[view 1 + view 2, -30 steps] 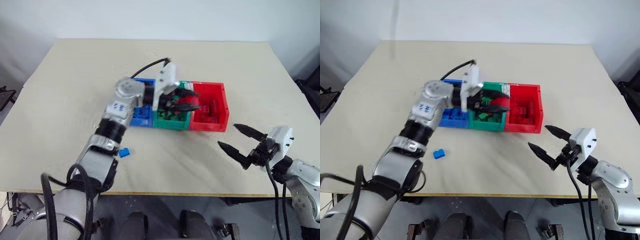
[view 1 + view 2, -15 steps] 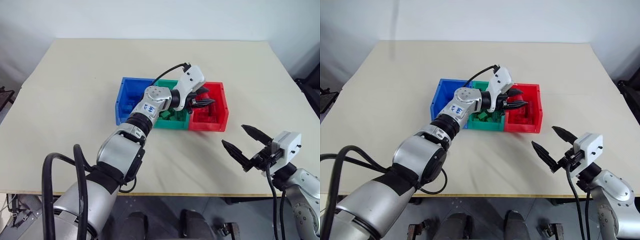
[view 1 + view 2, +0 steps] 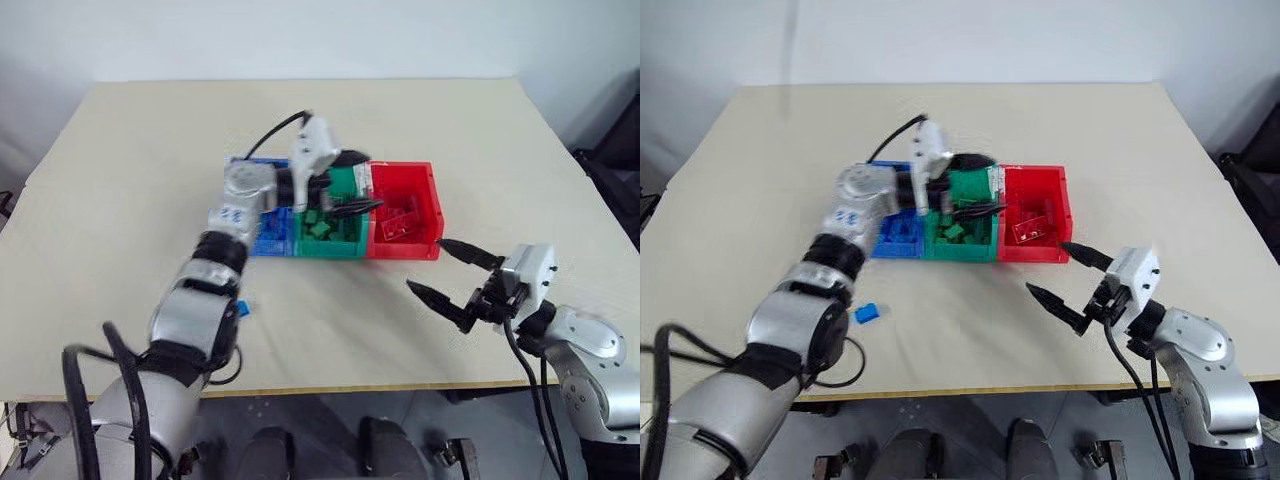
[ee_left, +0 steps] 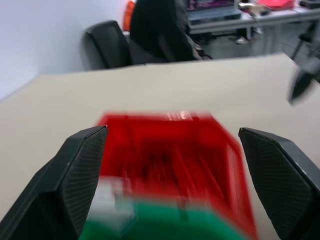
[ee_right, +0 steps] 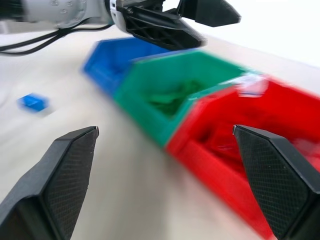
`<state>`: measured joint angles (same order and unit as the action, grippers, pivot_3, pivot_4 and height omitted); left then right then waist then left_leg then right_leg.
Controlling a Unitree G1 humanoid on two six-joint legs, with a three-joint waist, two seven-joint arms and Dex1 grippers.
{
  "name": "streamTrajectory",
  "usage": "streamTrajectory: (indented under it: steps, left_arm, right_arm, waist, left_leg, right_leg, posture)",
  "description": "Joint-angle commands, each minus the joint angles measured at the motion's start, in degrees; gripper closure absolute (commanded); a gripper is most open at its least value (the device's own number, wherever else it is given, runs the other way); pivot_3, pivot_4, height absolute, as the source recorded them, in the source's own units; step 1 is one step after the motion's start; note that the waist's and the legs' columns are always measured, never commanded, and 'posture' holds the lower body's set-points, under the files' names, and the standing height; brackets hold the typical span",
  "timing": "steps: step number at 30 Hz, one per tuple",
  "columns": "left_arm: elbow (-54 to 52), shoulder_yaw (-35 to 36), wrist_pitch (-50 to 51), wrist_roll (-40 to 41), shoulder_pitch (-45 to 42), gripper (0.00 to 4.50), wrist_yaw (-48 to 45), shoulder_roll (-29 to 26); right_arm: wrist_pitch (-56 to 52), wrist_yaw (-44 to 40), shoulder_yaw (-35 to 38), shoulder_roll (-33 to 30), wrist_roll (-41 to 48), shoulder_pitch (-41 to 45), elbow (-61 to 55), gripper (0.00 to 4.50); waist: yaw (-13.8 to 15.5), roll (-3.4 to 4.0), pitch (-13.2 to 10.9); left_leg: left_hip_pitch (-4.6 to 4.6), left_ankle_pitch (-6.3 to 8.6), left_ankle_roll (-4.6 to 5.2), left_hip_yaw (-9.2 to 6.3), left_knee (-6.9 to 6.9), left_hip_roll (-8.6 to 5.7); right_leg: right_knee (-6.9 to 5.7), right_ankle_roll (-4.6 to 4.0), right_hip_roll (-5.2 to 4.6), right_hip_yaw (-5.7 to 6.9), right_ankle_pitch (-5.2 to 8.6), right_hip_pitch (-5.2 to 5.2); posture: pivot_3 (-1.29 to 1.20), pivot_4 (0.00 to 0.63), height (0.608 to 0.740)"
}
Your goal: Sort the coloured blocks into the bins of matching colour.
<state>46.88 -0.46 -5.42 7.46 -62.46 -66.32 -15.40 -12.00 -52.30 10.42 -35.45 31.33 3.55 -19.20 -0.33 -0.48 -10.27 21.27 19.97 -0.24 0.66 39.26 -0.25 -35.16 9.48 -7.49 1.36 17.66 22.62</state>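
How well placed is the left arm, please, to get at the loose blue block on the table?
Probably yes. The blue block lies alone on the table beside that arm, outside the bins. The left gripper, jaws open and holding nothing, hovers over the green bin and must draw back toward the robot.

Beige table (image 3: 500, 130); black office chair (image 4: 107, 47) beyond it.
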Motion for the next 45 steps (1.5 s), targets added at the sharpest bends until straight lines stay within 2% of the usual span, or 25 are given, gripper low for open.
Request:
streamTrajectory:
  steps: [1,3,6,8,9,12,15,18,21,22,28,32,37,40,45]
  left_arm:
    - [-18.74,-0.47,7.41,4.34,8.52,0.04,-5.36,-5.80]
    - [-26.66,-0.80,12.42,6.79,12.93,0.04,-7.43,-8.52]
    - [-46.32,9.01,22.38,15.15,29.37,0.04,-6.21,-18.58]
    - [-52.63,14.10,24.86,18.18,37.98,0.04,-6.73,-23.56]
    - [-54.18,17.74,24.47,18.15,43.32,0.04,-6.35,-25.83]
    - [-55.98,23.42,24.31,18.24,52.29,0.04,-4.15,-29.18]
    - [-55.84,30.21,21.34,17.29,62.70,0.04,-3.00,-30.16]
    - [-56.16,32.64,18.06,16.71,67.55,0.04,-0.91,-29.49]
    - [-57.43,31.52,16.73,15.28,71.23,0.04,0.04,-30.28]
    - [-59.74,30.10,22.86,17.66,73.22,0.04,-1.01,-32.27]
    - [-64.75,23.03,27.77,15.95,68.97,0.04,7.02,-32.01]
    - [-64.62,11.77,33.15,11.94,59.40,0.04,12.02,-31.48]
    - [-60.68,3.65,32.79,8.27,54.17,0.04,11.21,-32.44]
    - [-58.33,1.02,33.42,6.79,52.67,0.61,11.46,-32.66]
    - [-57.12,-0.54,32.61,5.19,53.62,2.24,10.77,-34.24]
  right_arm:
    - [2.08,-4.74,-1.52,-1.74,-0.42,2.29,1.46,0.00]
    - [2.37,-6.03,-2.18,-2.01,-0.60,3.24,2.46,0.00]
    - [3.40,-11.30,-6.21,-2.81,-2.03,7.65,5.66,0.00]
    - [4.86,-13.87,-8.40,-2.65,-3.09,9.88,8.09,0.00]
    - [5.71,-15.83,-9.92,-2.49,-3.80,11.43,9.78,0.00]
    - [7.15,-19.24,-11.93,-2.14,-4.41,13.92,12.53,0.00]
    - [7.86,-21.01,-12.68,-1.62,-4.18,15.25,13.63,0.00]
    - [8.20,-21.57,-13.16,-1.28,-4.59,15.30,14.50,0.00]
    - [8.52,-21.84,-13.41,-1.34,-4.85,14.76,14.82,0.00]
    - [8.47,-21.97,-13.29,-1.60,-4.80,14.60,14.75,0.00]
    - [8.51,-22.46,-11.98,-3.15,-4.95,13.91,15.04,0.00]
    - [8.68,-22.83,-11.06,-5.08,-5.26,11.87,14.71,0.00]
    - [7.93,-22.04,-10.50,-5.60,-4.94,10.73,13.20,0.00]
    - [7.28,-21.28,-9.83,-5.94,-4.54,9.00,11.33,0.00]
    - [6.22,-19.23,-8.66,-6.10,-4.30,6.32,8.54,0.00]
  waist:
    - [0.11,-0.01,-0.01]
    - [0.16,-0.01,-0.01]
    - [-0.02,0.00,0.00]
    - [-0.81,-0.02,-0.01]
    - [-1.10,-0.02,-0.01]
    - [-0.92,0.01,-0.03]
    - [-0.59,0.02,-0.03]
    - [0.37,0.01,-0.03]
    - [0.44,0.02,-0.03]
    - [0.39,0.02,-0.03]
    - [0.27,0.04,-0.05]
    - [0.48,0.05,-0.05]
    - [-0.36,0.05,-0.04]
    - [-0.75,0.05,-0.04]
    - [-0.77,0.06,-0.04]
  left_leg:
    - [0.01,0.00,0.00,-0.02,0.00,0.00]
    - [0.06,0.00,0.00,-0.08,0.02,0.01]
    - [0.08,0.01,0.02,-0.34,0.07,0.06]
    - [-0.01,0.03,0.01,-0.52,0.00,0.09]
    - [-0.01,0.03,0.00,-0.64,-0.02,0.13]
    - [-0.09,0.04,-0.02,-0.64,-0.04,0.12]
    - [-0.09,0.04,-0.01,-0.72,-0.02,0.14]
    - [-0.06,0.07,0.01,-0.76,-0.03,0.16]
    - [-0.06,0.09,0.02,-0.79,-0.03,0.14]
    - [-0.06,0.09,0.03,-0.77,-0.04,0.13]
    - [-0.06,0.12,0.02,-0.74,-0.06,0.13]
    - [-0.06,0.12,0.01,-0.71,-0.06,0.01]
    - [-0.08,0.13,-0.01,-0.52,-0.08,0.00]
    - [-0.08,0.13,-0.03,-0.37,-0.12,0.08]
    - [-0.11,0.14,-0.02,-0.28,-0.11,0.06]
  right_leg:
    - [-0.01,0.00,-0.01,0.03,0.00,0.00]
    - [0.03,-0.01,-0.03,0.05,0.00,0.01]
    - [0.07,-0.03,-0.08,0.02,-0.02,-0.02]
    - [0.11,-0.03,-0.07,-0.03,-0.01,-0.02]
    - [0.06,-0.06,-0.09,0.02,0.00,-0.04]
    - [0.04,-0.09,-0.14,0.02,0.01,-0.07]
    - [0.05,-0.13,-0.21,0.06,-0.01,-0.13]
    - [0.08,-0.16,-0.24,0.10,-0.03,-0.12]
    - [0.10,-0.19,-0.33,0.13,-0.05,-0.13]
    - [0.11,-0.19,-0.35,0.12,-0.05,-0.13]
    - [0.11,-0.21,-0.27,0.12,-0.06,-0.11]
    - [0.09,-0.21,-0.25,0.11,-0.06,-0.10]
    - [0.08,-0.21,-0.15,0.03,-0.06,-0.02]
    - [0.07,-0.22,-0.07,0.03,-0.06,0.05]
    - [0.07,-0.22,-0.11,-0.02,-0.06,0.01]
  posture:
    - [0.00,0.150,0.740]
    - [0.00,0.150,0.740]
    - [0.00,0.150,0.740]
    - [0.00,0.150,0.740]
    - [0.00,0.150,0.740]
    - [0.00,0.150,0.740]
    - [0.00,0.150,0.740]
    - [0.00,0.150,0.740]
    - [0.00,0.150,0.740]
    - [0.00,0.150,0.740]
    - [0.00,0.150,0.740]
    - [0.00,0.150,0.740]
    - [0.00,0.150,0.740]
    - [0.00,0.150,0.740]
    - [0.00,0.150,0.740]
